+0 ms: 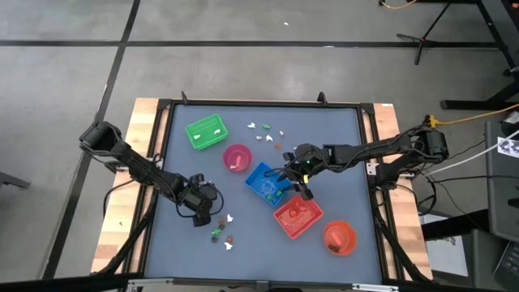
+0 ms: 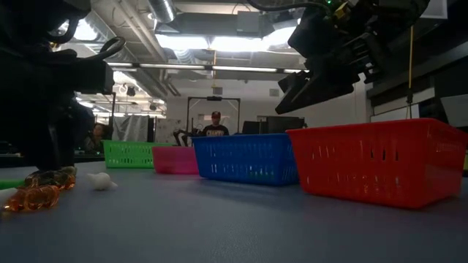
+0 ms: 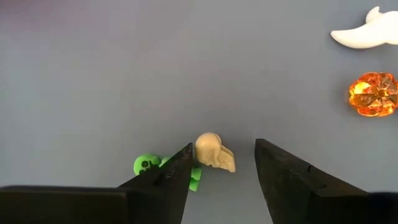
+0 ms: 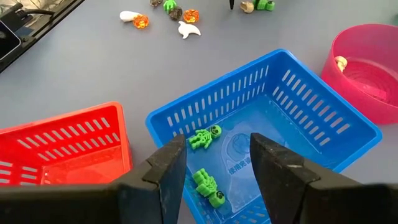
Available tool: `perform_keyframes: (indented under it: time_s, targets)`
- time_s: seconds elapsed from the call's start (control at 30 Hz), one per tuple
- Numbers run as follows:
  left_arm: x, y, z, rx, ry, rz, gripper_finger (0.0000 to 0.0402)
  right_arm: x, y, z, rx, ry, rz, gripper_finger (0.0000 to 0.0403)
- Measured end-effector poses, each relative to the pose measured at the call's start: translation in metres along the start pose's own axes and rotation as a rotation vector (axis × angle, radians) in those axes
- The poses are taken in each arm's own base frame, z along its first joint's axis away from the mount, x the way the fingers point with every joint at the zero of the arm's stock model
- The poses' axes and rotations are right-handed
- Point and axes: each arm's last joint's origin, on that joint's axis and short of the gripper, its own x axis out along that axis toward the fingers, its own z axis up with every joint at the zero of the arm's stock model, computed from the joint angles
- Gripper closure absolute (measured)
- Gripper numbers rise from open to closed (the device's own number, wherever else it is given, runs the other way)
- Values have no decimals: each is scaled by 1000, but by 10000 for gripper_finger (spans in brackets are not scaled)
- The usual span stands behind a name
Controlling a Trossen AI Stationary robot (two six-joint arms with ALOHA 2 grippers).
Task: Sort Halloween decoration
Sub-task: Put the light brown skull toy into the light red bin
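The Halloween decoration is tiny trinkets. In the left wrist view a beige skull (image 3: 214, 152) lies on the mat between the fingers of my open left gripper (image 3: 221, 148), with a green skeleton (image 3: 148, 165) beside one finger, and a white ghost (image 3: 367, 31) and an orange pumpkin (image 3: 373, 93) farther off. My left gripper (image 1: 209, 211) is low over the near-left trinket cluster (image 1: 223, 231). My open right gripper (image 4: 217, 142) hovers over the blue tray (image 4: 267, 118), which holds two green skeletons (image 4: 205, 138).
A red tray (image 1: 298, 217) and an orange bowl (image 1: 340, 237) sit near the right. The pink bowl (image 1: 237, 157), holding a cream piece (image 4: 341, 62), and the green tray (image 1: 206, 132) lie farther back. More trinkets (image 1: 261, 127) are scattered near the far edge. People show beyond the table.
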Motion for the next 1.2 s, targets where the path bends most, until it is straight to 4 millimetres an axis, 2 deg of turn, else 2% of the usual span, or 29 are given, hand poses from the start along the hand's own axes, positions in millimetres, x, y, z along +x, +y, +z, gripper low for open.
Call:
perform_keyframes:
  time_s: [0.23, 0.8, 1.2]
  targets:
    - [0, 0, 0, 0, 1, -1, 271, 0, 0, 0, 0, 0, 0, 226]
    - [0, 0, 0, 0, 1, -2, 300, 0, 0, 0, 0, 0, 0, 226]
    - [0, 0, 0, -1, 1, -2, 305, 0, 0, 0, 0, 0, 0, 226]
